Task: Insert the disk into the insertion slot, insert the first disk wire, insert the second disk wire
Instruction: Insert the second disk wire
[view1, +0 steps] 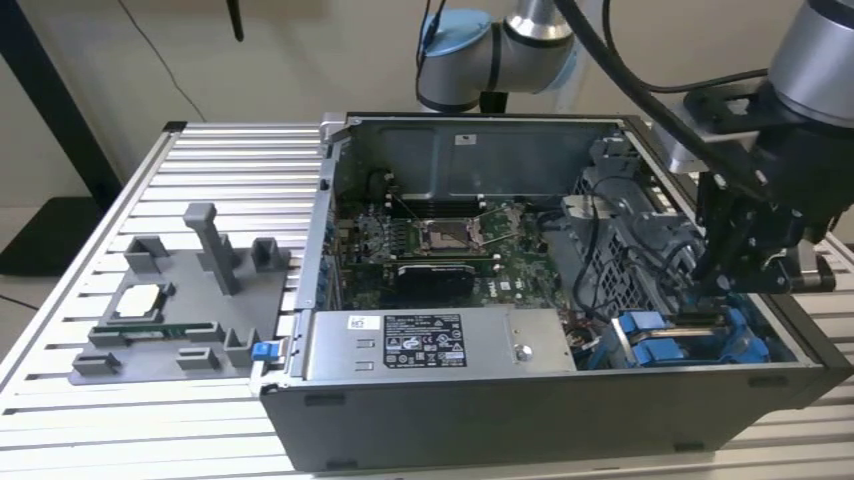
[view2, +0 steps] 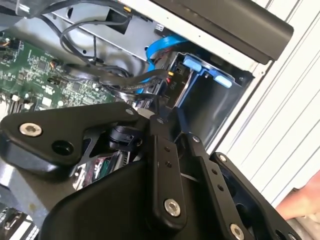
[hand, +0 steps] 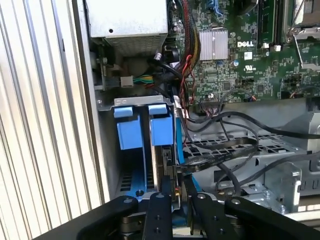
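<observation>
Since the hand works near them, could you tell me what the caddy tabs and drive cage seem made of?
Caddy tabs: apparently moulded plastic, judging by the uniform bright blue, matte surface. Drive cage: likely sheet metal, being thin, grey, dull-sheened and perforated.

The arm (view1: 561, 40) reaches in from the back of the case and bends down at its right side in the exterior view. The gripper (view1: 721, 290) points down inside the front right corner, fingers (hand: 162, 202) drawn close together.
</observation>
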